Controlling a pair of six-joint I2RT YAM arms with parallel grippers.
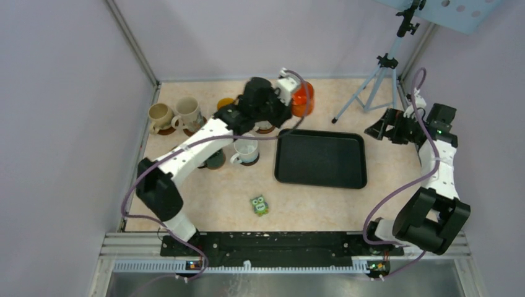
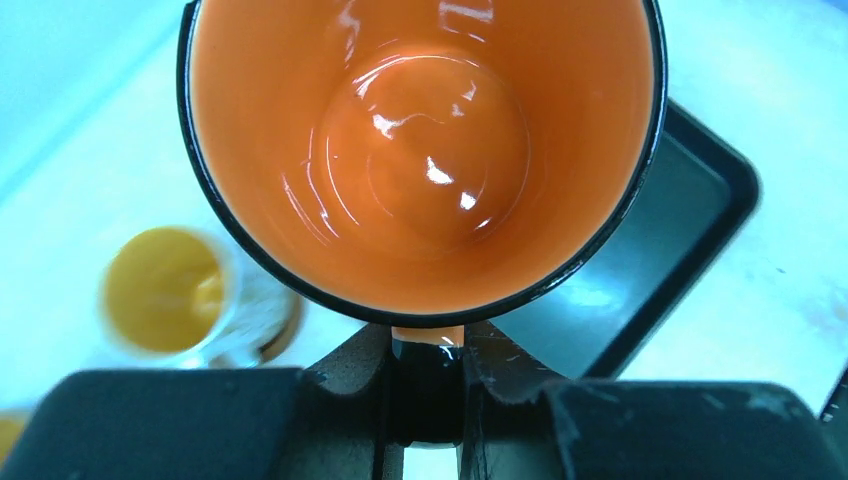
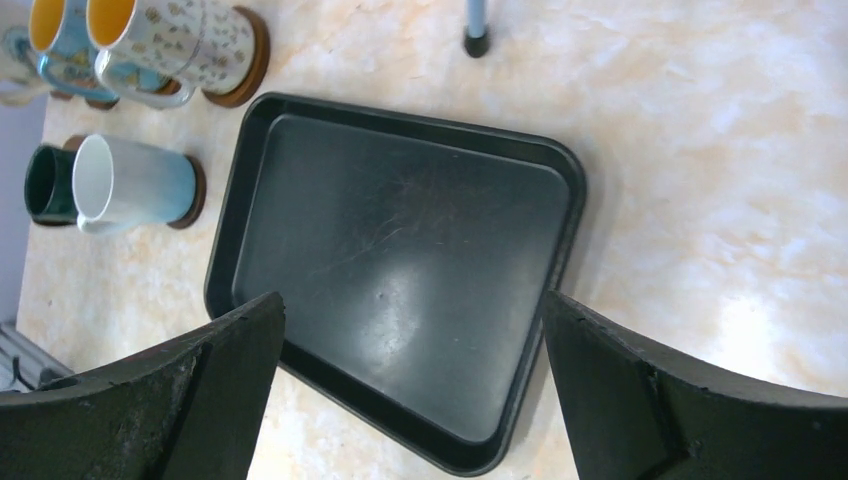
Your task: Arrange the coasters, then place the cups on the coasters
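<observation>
Mugs first: you've got seven. That's a beige mug [image 1: 160, 116], a cream mug [image 1: 189, 112], a white mug [image 3: 135, 185], a dark green mug [image 3: 50, 185], two patterned mugs [image 3: 190, 35] with yellow insides, and the orange mug [image 2: 425, 150]. Your left gripper [image 2: 426, 360] pinches the orange mug's handle at the far edge, just past the black tray [image 1: 320, 159]. It's lifted. From above, your arm hides one patterned mug. The coasters [image 3: 258, 60] only peek out as brown slivers, so no clean count. One owl [image 1: 259, 206]. Your right gripper [image 3: 410, 300] hangs spread wide to the right of the tray, empty.
</observation>
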